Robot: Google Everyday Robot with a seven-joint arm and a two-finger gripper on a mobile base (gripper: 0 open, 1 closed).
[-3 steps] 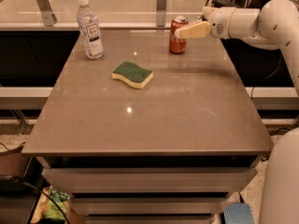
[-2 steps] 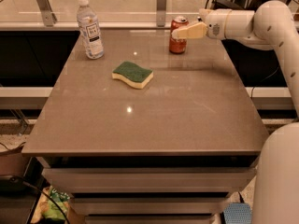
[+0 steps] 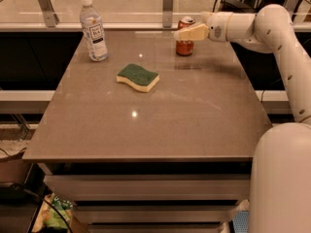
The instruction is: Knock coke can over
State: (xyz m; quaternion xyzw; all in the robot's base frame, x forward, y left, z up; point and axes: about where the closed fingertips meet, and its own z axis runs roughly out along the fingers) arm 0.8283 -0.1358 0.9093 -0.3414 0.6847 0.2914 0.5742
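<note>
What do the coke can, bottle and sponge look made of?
Coke can: likely painted aluminium, glossy red, silver top.
Water bottle: clear plastic, see-through, white cap.
Sponge: yellow foam under matte green scrub layer.
Gripper, at the can's upper part: matte beige, probably plastic.

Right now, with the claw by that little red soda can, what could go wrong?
The small red cylindrical soda can stands upright near the far edge of the grey-brown table. Once tipped, it might roll off the back or the right side. The beige claw sits high, across the can's upper part, so it could slide past and leave it standing.
</note>
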